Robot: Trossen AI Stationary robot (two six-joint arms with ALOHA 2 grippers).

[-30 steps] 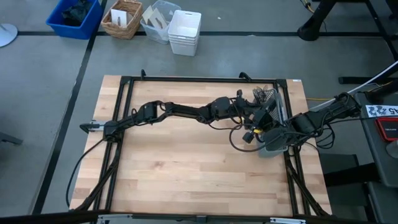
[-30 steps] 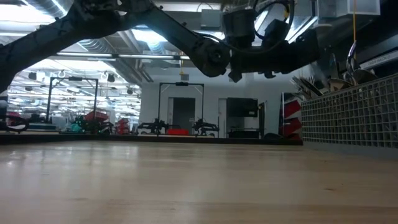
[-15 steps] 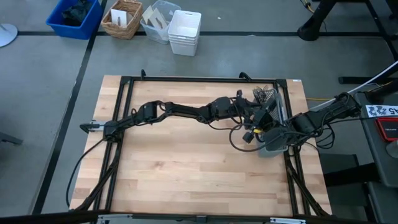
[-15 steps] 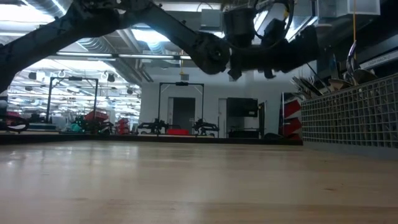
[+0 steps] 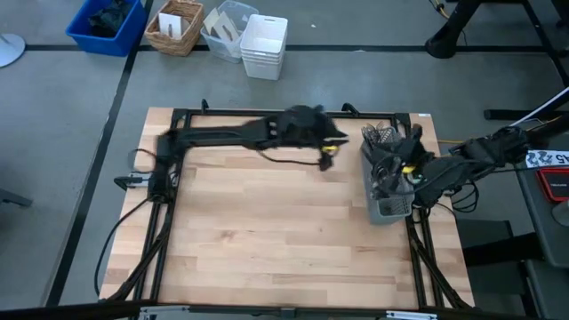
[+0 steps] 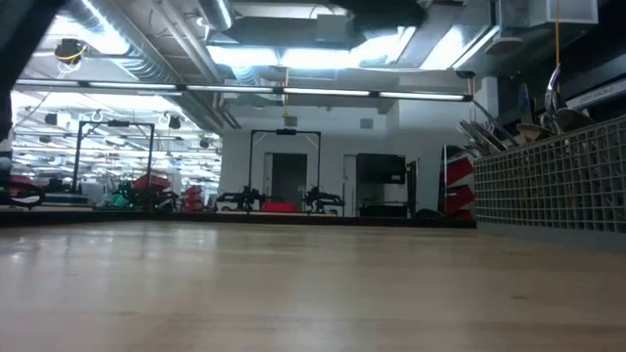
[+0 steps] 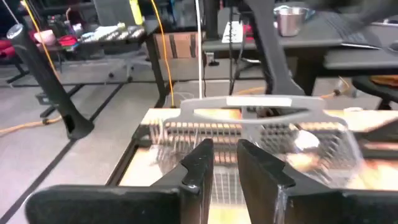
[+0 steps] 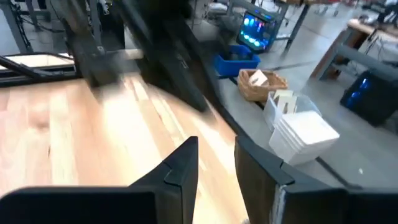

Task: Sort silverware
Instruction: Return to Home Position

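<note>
left arm now back from caddy

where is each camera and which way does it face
High: overhead, facing straight down on the table; both arms show.
Low: tabletop height, facing across into the room; caddy at right, left gripper at top edge.
Left wrist: looks past the left gripper at the caddy.
Right wrist: looks past the right gripper toward the white bins.
Shared: high and right wrist both show those bins.
</note>
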